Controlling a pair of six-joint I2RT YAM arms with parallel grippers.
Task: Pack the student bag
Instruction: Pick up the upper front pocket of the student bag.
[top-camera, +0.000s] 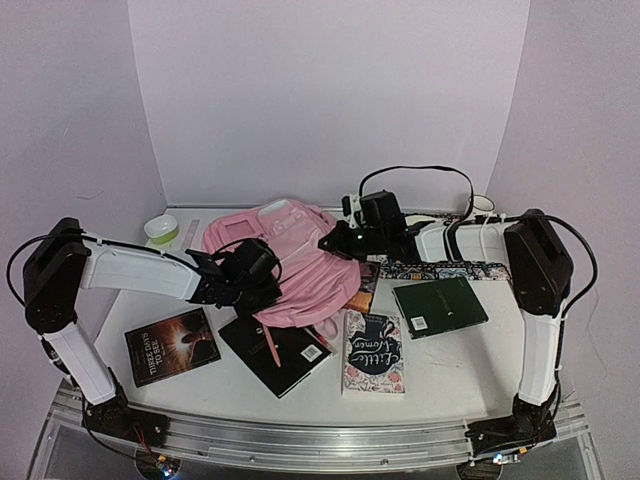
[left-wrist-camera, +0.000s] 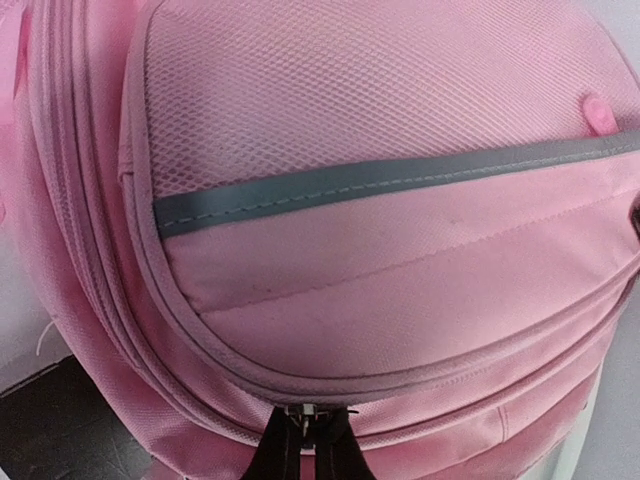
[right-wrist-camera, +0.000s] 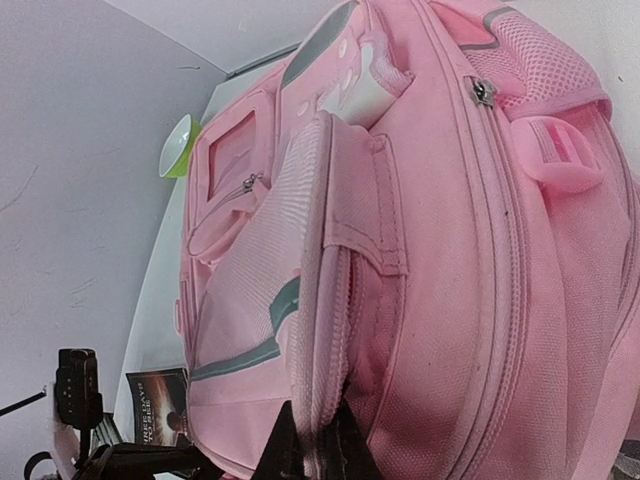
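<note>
Mid-table, toward the back wall: student bag (top-camera: 300, 262) lies flat, near edge meeting a black book (top-camera: 285, 358) | bare tabletop (top-camera: 450, 375) at near right | dark book (top-camera: 172, 345) reads "Three Days to See"; floral book (top-camera: 374, 350) reads "Little Women" | my left gripper (left-wrist-camera: 305, 440) pinches the bag's zip seam; my right gripper (right-wrist-camera: 315, 445) pinches its pocket edge

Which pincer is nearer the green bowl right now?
Left. The left pincer is clamped on the left edge of the student bag, right of the green bowl. The right pincer grips the bag's right side, farther from the bowl.
</note>
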